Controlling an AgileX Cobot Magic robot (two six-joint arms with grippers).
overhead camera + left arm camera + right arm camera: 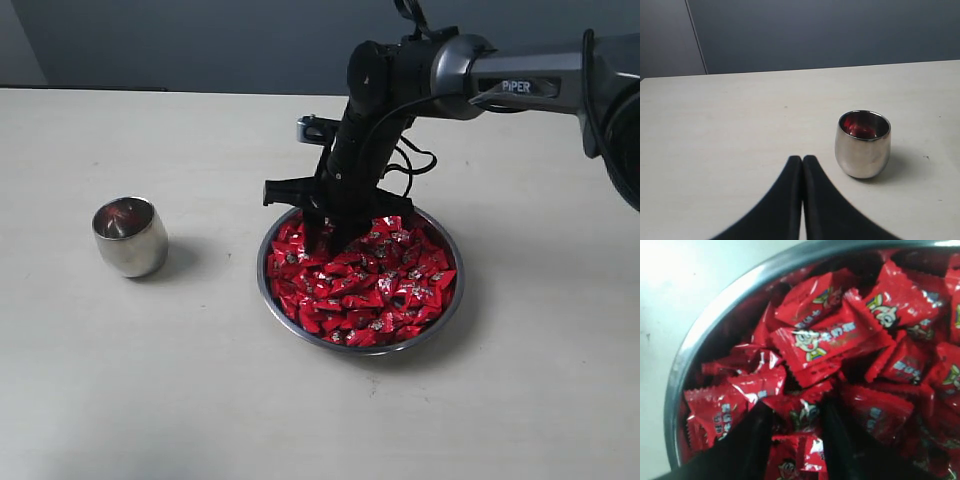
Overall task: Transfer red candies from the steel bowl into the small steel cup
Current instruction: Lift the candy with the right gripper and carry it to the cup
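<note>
Exterior view: pale table [100, 400] fills the frame. R arm [520, 85] comes in from 2 o'clock and bends down over the steel bowl [365, 350], which sits just past centre twd 5 o'clock. Bowl is heaped w/ red candies [390, 290] nearly to the rim. Small steel cup [130, 237] stands upright at 9 o'clock of the bowl, well apart from it, w/ red showing inside.

Right gripper [325, 240] is down in the pile at the bowl's 10 o'clock side. Right wrist view: its fingers [752, 440] stand apart, tips sunk among the candies. One candy [802, 415] lies in the gap betw them, but can't tell if it's squeezed or just lying there.

Left wrist view: left gripper [801, 160] has its fingers pressed together, nothing betw them, high over bare table. Cup is near it, not touching.
</note>
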